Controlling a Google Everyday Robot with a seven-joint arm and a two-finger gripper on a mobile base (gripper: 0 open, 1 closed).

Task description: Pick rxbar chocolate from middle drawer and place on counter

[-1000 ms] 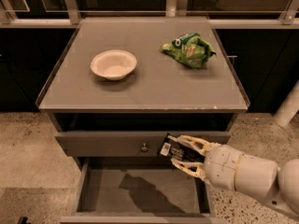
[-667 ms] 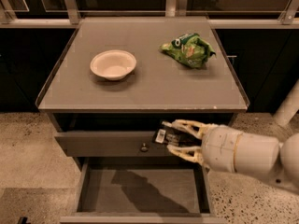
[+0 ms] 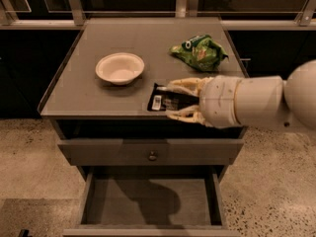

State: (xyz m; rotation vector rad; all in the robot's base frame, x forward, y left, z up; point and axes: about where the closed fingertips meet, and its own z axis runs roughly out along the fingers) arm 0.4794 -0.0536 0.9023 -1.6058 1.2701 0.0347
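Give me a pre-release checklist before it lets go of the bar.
1. Grip: gripper is shut on the rxbar chocolate, one finger on each side. Ok.
2. Position: bar is over the counter, not over the open middle drawer. Ok.
3. Edge margin: bar sits inside the front rim but close to it. Ok, marginal.
4. Contact: whether the bar rests on the surface or hangs above it. It hangs above.
5. Neighbours: bowl to the left and green snack bag behind are both apart from the bar. Ok.
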